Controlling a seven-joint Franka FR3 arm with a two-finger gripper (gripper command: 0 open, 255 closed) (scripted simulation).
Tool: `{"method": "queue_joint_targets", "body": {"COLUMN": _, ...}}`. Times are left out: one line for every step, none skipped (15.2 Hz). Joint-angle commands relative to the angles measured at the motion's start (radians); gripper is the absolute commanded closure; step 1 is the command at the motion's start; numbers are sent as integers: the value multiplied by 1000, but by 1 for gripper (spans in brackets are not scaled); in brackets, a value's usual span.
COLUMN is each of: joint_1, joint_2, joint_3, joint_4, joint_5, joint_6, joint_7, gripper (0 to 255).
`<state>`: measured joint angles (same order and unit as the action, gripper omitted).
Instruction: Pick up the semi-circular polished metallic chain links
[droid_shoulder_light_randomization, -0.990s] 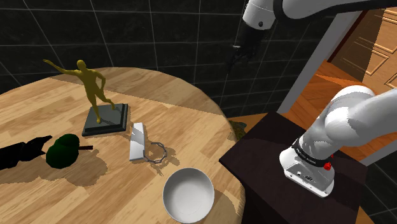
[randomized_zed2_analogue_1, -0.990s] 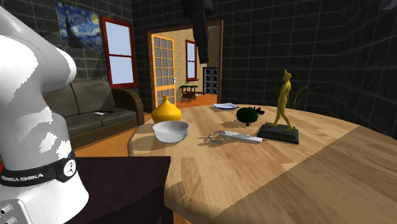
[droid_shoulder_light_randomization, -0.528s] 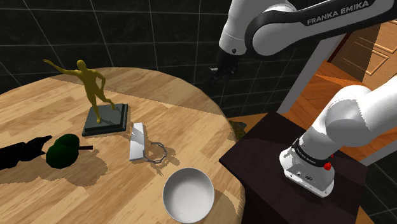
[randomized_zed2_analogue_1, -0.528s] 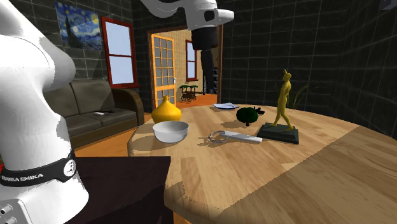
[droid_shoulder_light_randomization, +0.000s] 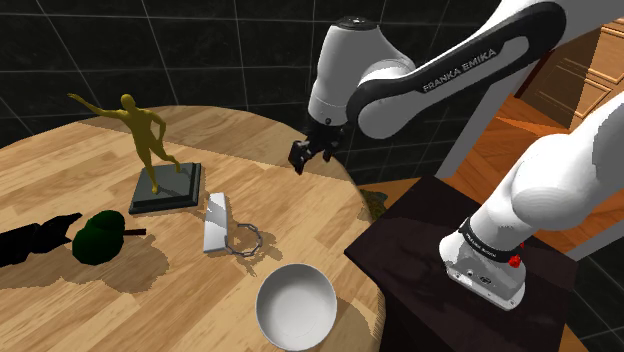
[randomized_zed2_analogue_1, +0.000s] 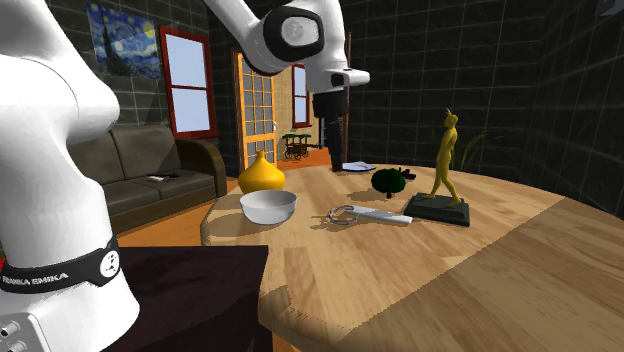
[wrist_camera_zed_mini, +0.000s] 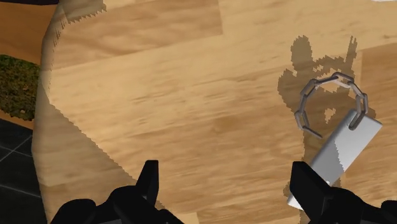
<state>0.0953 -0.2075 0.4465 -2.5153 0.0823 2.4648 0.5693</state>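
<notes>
Bowl (droid_shoulder_light_randomization: 295, 305): white, nearest on the counter (droid_shoulder_light_randomization: 60, 160) and out of the way.
Chain links (wrist_camera_zed_mini: 327, 81): flat on the wood, curled against the white block (droid_shoulder_light_randomization: 215, 222), past the bowl.
Tool (droid_shoulder_light_randomization: 305, 157): fingers spread, empty, hanging over the counter's rim short of the chain, likely lining up.
Writing: "FRANKA EMIKA" along the arm (droid_shoulder_light_randomization: 455, 65).

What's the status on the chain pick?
Gripper open, empty, up over the table edge. Chain links flat on the table, off to one side of the gripper. White block right beside them, may crowd the grasp.
</notes>
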Motion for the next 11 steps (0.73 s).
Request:
{"method": "queue_joint_targets", "body": {"joint_1": -8, "joint_2": 78, "joint_3": 31, "joint_4": 19, "joint_5": -45, "joint_6": 55, "joint_7": 59, "gripper": 0}}
{"method": "queue_joint_targets", "body": {"joint_1": -12, "joint_2": 120, "joint_3": 45, "joint_4": 34, "joint_5": -77, "joint_6": 78, "joint_7": 96, "gripper": 0}}
{"method": "queue_joint_targets", "body": {"joint_1": -14, "joint_2": 163, "joint_3": 57, "joint_4": 51, "joint_5": -114, "joint_6": 99, "joint_7": 135, "gripper": 0}}
{"method": "queue_joint_targets", "body": {"joint_1": -14, "joint_2": 207, "joint_3": 66, "joint_4": 69, "joint_5": -155, "joint_6": 117, "joint_7": 177, "gripper": 0}}
{"method": "queue_joint_targets", "body": {"joint_1": -10, "joint_2": 252, "joint_3": 70, "joint_4": 89, "joint_5": -199, "joint_6": 134, "joint_7": 221, "gripper": 0}}
{"method": "queue_joint_targets", "body": {"joint_1": -1, "joint_2": 297, "joint_3": 69, "joint_4": 111, "joint_5": -245, "joint_6": 148, "joint_7": 266, "gripper": 0}}
{"method": "queue_joint_targets", "body": {"joint_1": 11, "joint_2": 341, "joint_3": 64, "joint_4": 135, "joint_5": -291, "joint_6": 160, "joint_7": 310, "gripper": 0}}
{"method": "queue_joint_targets", "body": {"joint_1": 27, "joint_2": 385, "joint_3": 55, "joint_4": 159, "joint_5": -335, "joint_6": 170, "joint_7": 352, "gripper": 0}}
{"method": "queue_joint_targets", "body": {"joint_1": 46, "joint_2": 428, "joint_3": 44, "joint_4": 186, "joint_5": -377, "joint_6": 179, "joint_7": 393, "gripper": 0}}
{"method": "queue_joint_targets", "body": {"joint_1": 68, "joint_2": 469, "joint_3": 29, "joint_4": 213, "joint_5": -414, "joint_6": 186, "joint_7": 429, "gripper": 0}}
{"method": "queue_joint_targets", "body": {"joint_1": 92, "joint_2": 510, "joint_3": 13, "joint_4": 242, "joint_5": -447, "joint_6": 192, "joint_7": 462, "gripper": 0}}
